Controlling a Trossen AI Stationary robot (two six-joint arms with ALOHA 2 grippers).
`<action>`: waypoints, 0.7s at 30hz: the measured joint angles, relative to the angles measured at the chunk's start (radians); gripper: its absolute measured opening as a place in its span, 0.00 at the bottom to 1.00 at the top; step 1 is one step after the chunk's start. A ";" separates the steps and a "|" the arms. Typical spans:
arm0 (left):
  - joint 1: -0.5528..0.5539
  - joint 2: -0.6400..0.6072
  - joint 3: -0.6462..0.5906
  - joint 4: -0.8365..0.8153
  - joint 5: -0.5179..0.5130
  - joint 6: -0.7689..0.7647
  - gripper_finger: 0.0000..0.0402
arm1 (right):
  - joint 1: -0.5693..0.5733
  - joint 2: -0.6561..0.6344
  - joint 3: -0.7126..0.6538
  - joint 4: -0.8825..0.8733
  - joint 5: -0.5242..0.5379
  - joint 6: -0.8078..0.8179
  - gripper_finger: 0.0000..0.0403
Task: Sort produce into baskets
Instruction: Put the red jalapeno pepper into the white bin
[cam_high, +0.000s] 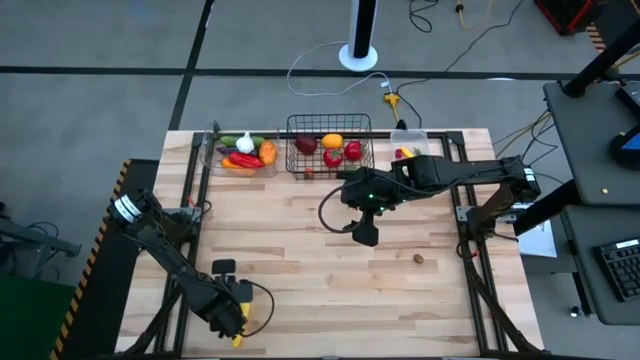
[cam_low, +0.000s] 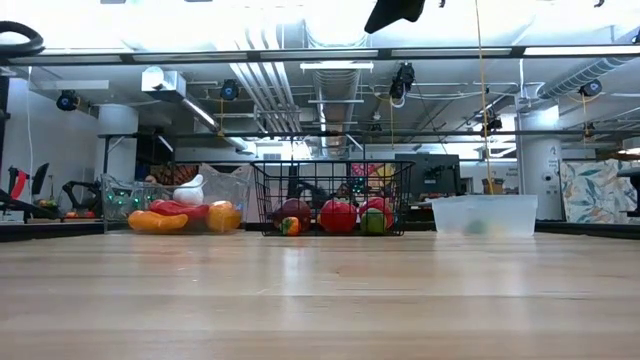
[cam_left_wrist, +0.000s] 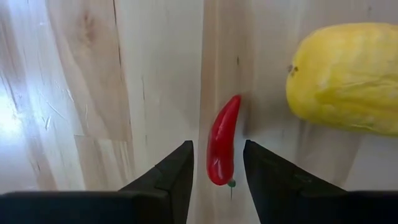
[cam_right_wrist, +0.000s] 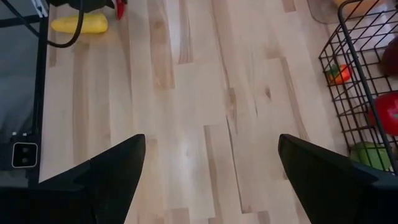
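Jaws of the left gripper stand partly spread on either side of a red chili pepper lying on the bench near its front left corner; whether the fingers touch it cannot be told. A yellow vegetable lies just beside the pepper. Along the back edge, from left to right: a clear bin holding garlic and orange and red pieces; a black wire basket holding red, yellow and green pieces; a smaller clear bin. Jaws of the right gripper are spread wide and empty, above the bench centre in front of the basket.
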 joint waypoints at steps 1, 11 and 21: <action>0.000 0.000 -0.004 0.004 -0.001 -0.003 0.30 | 0.000 0.000 0.000 0.000 0.000 0.000 0.89; 0.000 0.000 -0.038 0.046 -0.007 -0.008 0.20 | 0.011 0.000 0.000 0.000 0.007 0.000 0.89; 0.000 -0.003 -0.054 0.055 -0.004 -0.008 0.02 | 0.036 0.000 0.000 0.000 0.015 0.004 0.89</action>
